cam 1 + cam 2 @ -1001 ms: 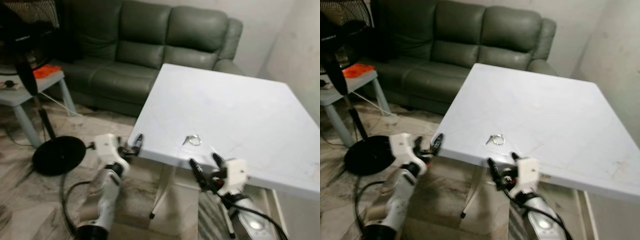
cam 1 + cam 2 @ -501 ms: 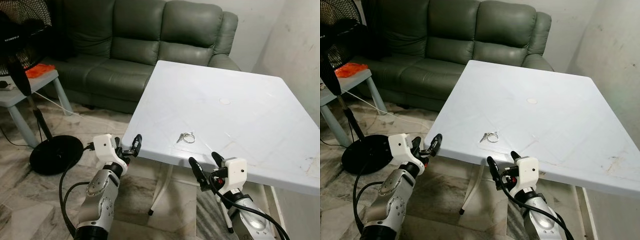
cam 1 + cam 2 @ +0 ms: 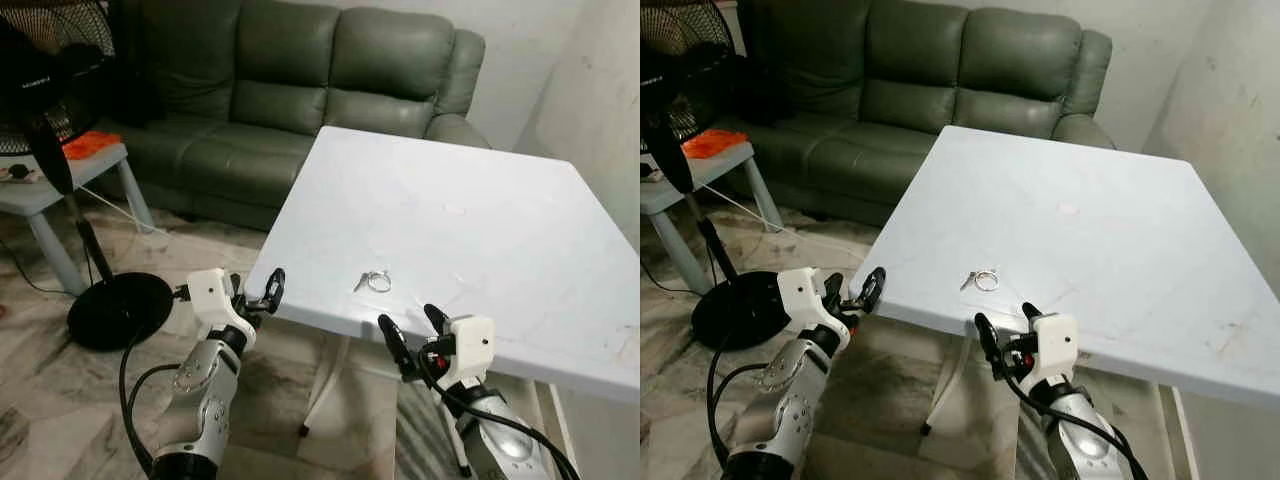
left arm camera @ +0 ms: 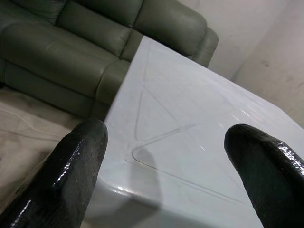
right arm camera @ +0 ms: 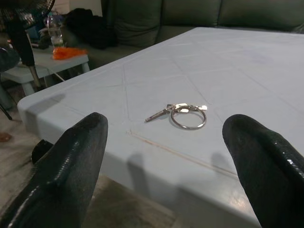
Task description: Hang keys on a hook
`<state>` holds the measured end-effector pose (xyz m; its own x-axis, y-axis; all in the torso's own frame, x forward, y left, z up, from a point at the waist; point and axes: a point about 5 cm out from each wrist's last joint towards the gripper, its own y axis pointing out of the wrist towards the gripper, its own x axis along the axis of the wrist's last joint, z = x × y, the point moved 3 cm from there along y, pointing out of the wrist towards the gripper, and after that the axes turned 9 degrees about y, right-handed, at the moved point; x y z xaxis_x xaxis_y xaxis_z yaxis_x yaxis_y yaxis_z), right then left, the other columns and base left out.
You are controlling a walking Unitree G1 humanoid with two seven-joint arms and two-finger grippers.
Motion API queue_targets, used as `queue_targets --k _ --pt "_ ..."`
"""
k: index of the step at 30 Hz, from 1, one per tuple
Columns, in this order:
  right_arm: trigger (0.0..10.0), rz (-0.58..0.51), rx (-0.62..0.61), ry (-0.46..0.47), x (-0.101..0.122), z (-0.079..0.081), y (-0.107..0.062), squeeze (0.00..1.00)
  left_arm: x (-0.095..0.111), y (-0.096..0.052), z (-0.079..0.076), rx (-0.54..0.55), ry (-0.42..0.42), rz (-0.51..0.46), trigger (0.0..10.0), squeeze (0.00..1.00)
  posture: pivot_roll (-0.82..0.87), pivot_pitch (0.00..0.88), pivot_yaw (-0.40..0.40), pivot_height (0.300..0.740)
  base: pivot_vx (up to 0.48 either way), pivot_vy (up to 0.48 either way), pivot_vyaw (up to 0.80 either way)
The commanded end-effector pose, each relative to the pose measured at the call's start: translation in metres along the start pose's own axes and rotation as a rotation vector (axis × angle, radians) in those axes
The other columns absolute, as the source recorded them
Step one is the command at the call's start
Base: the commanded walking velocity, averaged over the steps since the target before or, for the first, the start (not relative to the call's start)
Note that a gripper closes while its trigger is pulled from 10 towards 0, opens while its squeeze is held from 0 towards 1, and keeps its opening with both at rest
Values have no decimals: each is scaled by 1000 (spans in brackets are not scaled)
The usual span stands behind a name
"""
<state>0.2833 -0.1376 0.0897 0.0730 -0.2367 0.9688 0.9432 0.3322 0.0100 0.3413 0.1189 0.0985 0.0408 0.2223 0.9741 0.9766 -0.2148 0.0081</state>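
Two grippers wait at the near edge of a white table [image 3: 480, 220], and the scene runs like this from left to right. At about nine o'clock in the head view stands a black fan [image 3: 55, 80] on a round base, in front of a pale side table [image 3: 40, 185] carrying something orange [image 3: 85, 143]. Behind them, from ten to twelve o'clock, a dark green sofa [image 3: 300, 80] lines the wall.

Next comes the left gripper [image 3: 252, 297], at about seven o'clock, held just off the table's near left corner. Its fingers [image 4: 71, 175] are spread wide, with nothing between them, and the wrist camera looks past them across the bare tabletop toward the sofa.

At the centre lie the keys [image 3: 374, 281]: a metal ring with a small key attached, flat on the table close to its near edge.

The right gripper [image 3: 412, 330] sits at about five o'clock, just above and in front of that edge, short of the keys. Its fingers [image 5: 61, 175] are also spread apart and empty; the keys [image 5: 183, 114] lie ahead, framed between them, untouched.

At three o'clock a pale wall [image 3: 600, 90] closes the room.
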Motion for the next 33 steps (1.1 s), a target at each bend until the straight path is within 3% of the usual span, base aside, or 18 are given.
queue_targets --k 1,18,26,33 --pt "10000 -8 -1 -6 4 -1 1 0 4 1 -4 -22 16 -14 10000 0 12 0 -57 740 319 0 0" --pt "10000 -7 3 -8 3 0 0 0 2 2 -5 -20 12 -3 10000 0 14 0 -59 740 311 0 0" --pt "10000 -6 3 -12 3 0 0 0 1 2 -6 -10 8 -3 10000 0 13 0 -60 740 0 0 0" --pt "10000 9 -16 -13 3 -5 3 0 -4 -2 -15 -54 39 15 10000 0 12 0 -60 740 0 0 0"
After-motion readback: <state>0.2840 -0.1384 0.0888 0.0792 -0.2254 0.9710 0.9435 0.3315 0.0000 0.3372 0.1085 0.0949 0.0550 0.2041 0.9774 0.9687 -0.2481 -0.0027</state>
